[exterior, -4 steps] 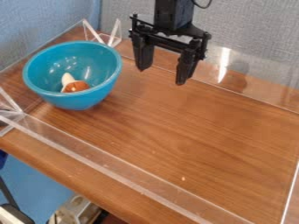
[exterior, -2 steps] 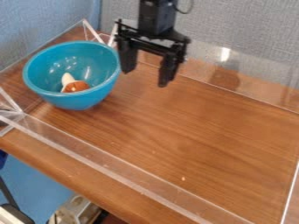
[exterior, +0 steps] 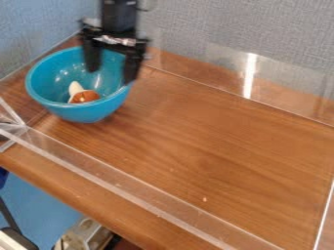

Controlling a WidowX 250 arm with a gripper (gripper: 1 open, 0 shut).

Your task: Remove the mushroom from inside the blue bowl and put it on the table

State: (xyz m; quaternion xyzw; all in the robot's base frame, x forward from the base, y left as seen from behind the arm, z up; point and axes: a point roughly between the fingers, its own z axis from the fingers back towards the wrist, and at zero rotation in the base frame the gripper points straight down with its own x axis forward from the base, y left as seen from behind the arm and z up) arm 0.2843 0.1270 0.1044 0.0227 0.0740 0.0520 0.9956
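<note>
With the gripper (exterior: 112,64) over the far rim of the blue bowl (exterior: 54,104), fingers wide apart, nothing held; mushroom (exterior: 82,94) lies inside, nr the front wall; coming down too far back, a fingertip prob. catches the rim & tips the bowl.

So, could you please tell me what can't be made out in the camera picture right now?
- Camera view: the fingertips of the hand are smeared by motion blur, so their exact outline is lost.
- Camera view: the far rim of the blue bowl is partly hidden behind the hand.
- Camera view: the underside of the mushroom is hidden by the mushroom itself.
- Camera view: the arm above the hand is cut off by the top edge.
</note>
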